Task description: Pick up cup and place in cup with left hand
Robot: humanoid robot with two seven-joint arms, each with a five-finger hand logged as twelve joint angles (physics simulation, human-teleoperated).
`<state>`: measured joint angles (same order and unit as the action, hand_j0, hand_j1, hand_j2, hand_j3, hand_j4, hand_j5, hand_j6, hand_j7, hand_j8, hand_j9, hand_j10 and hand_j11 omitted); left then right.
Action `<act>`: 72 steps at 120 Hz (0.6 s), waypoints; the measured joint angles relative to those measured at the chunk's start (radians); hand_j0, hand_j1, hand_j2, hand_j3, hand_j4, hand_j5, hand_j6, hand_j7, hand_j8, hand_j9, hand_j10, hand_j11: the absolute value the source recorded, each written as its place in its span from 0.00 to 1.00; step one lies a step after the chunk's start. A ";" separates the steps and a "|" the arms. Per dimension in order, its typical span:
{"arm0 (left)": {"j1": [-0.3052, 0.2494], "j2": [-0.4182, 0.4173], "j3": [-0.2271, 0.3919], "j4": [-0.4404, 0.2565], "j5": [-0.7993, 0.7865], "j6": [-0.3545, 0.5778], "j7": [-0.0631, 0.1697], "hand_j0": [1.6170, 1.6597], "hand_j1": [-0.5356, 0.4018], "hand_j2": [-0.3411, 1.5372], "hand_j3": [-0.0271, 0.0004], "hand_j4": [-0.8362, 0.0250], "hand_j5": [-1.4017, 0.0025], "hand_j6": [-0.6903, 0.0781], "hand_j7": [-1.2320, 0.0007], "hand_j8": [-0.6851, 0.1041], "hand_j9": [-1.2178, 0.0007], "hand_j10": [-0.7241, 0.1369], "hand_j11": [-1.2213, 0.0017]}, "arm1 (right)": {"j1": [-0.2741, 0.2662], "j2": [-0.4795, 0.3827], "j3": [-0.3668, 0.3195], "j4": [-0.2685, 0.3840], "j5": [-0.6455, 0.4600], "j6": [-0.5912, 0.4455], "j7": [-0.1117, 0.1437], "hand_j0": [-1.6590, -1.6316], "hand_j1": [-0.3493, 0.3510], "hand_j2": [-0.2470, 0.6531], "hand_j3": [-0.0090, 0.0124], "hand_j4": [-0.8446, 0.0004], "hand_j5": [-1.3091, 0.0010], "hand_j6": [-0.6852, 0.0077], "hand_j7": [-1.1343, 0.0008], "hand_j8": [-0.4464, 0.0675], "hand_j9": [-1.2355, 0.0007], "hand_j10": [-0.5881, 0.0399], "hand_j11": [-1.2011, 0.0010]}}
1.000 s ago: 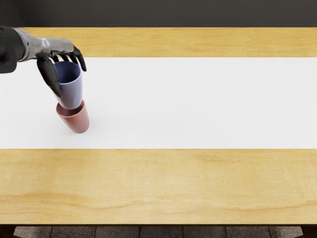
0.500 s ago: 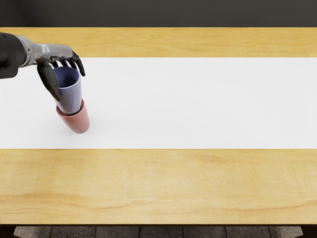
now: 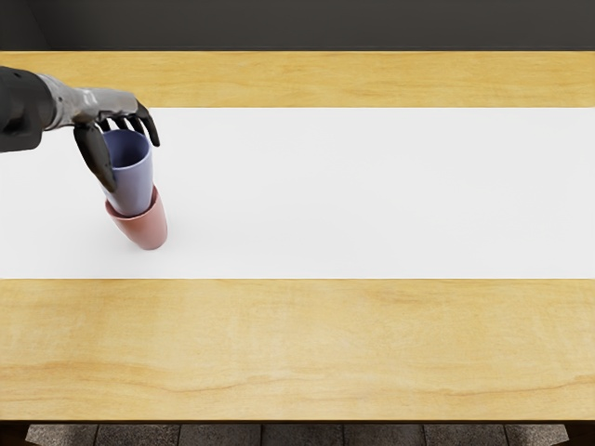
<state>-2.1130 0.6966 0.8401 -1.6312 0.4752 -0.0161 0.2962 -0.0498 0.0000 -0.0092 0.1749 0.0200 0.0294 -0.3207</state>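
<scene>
Blue cup (image 3: 133,186) is lower vs 1 s ago: your L robot hand (image 3: 102,107) has brought its base down into the mouth of the pink cup (image 3: 141,230), on the white strip (image 3: 372,195), left side of the tabletop (image 3: 372,344). Nesting's begun, prob. not fully seated; most of blue's wall shows above pink's rim. You've got blue gripped, thumb vs. fingers. Lower a bit more, then release. No brands/labels/txt legible.
</scene>
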 joint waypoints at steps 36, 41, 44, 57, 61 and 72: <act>0.022 -0.022 -0.006 0.029 -0.004 -0.001 0.001 0.94 0.51 0.21 0.99 0.54 0.65 0.46 0.60 0.46 0.59 0.41 0.59 | 0.000 0.000 0.000 0.000 0.000 0.000 0.000 0.04 0.00 0.27 0.42 1.00 1.00 0.99 1.00 0.87 1.00 0.94 1.00; 0.022 -0.021 -0.007 0.032 -0.006 -0.001 0.001 0.94 0.54 0.21 0.99 0.57 0.68 0.49 0.63 0.49 0.63 0.44 0.63 | 0.000 0.000 0.000 0.000 0.000 0.000 0.000 0.04 0.00 0.27 0.42 1.00 1.00 0.99 1.00 0.87 1.00 0.94 1.00; 0.022 -0.021 -0.007 0.034 -0.012 -0.001 0.001 0.94 0.57 0.21 0.99 0.60 0.70 0.51 0.65 0.51 0.65 0.47 0.65 | 0.000 0.000 0.000 0.000 0.000 0.000 0.000 0.04 0.00 0.27 0.42 1.00 1.00 0.99 1.00 0.87 1.00 0.94 1.00; 0.017 -0.018 -0.007 0.037 -0.067 -0.004 0.002 0.95 0.70 0.20 0.99 0.73 0.80 0.65 0.78 0.63 0.77 0.60 0.77 | 0.000 0.000 0.000 0.000 0.000 0.000 0.000 0.04 0.00 0.27 0.42 1.00 1.00 0.99 1.00 0.87 1.00 0.94 1.00; 0.014 -0.013 -0.007 0.038 -0.092 -0.006 0.003 0.95 0.73 0.20 0.99 0.76 0.83 0.68 0.81 0.66 0.80 0.63 0.80 | 0.000 0.000 0.000 0.000 0.000 0.000 0.000 0.04 0.00 0.27 0.42 1.00 1.00 0.99 1.00 0.87 1.00 0.94 1.00; -0.005 0.002 -0.012 0.038 -0.167 -0.015 0.003 0.96 0.80 0.19 0.99 0.83 0.88 0.75 0.87 0.73 0.87 0.70 0.87 | 0.000 0.000 0.000 0.000 0.000 0.000 0.000 0.04 0.00 0.27 0.42 1.00 1.00 0.99 1.00 0.87 1.00 0.94 1.00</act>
<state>-2.1179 0.6986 0.8284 -1.5929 0.3081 -0.0311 0.2990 -0.0496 0.0000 -0.0092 0.1749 0.0200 0.0294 -0.3207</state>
